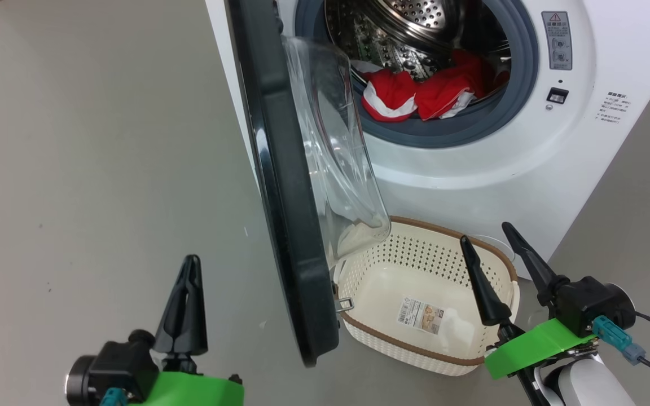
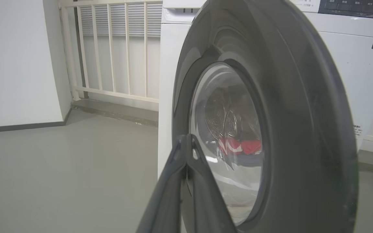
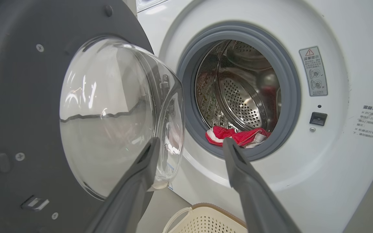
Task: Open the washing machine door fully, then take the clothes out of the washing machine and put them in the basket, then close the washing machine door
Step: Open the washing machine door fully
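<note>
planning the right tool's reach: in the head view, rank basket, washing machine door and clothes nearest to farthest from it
1. basket, just under the right tool.
2. washing machine door, to its left.
3. clothes, up in the drum.

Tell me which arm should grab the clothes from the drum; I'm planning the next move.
Right. The right end effector is open on the inner side of the washing machine door, its wrist view facing the clothes directly. The left end effector is shut and sits on the door's outer side.

Warn.-triangle sign on grey sticker [image 3: 313,71], washing machine [image 3: 351,32] front; label [image 1: 422,317] in basket [image 1: 415,248] unreadable.
</note>
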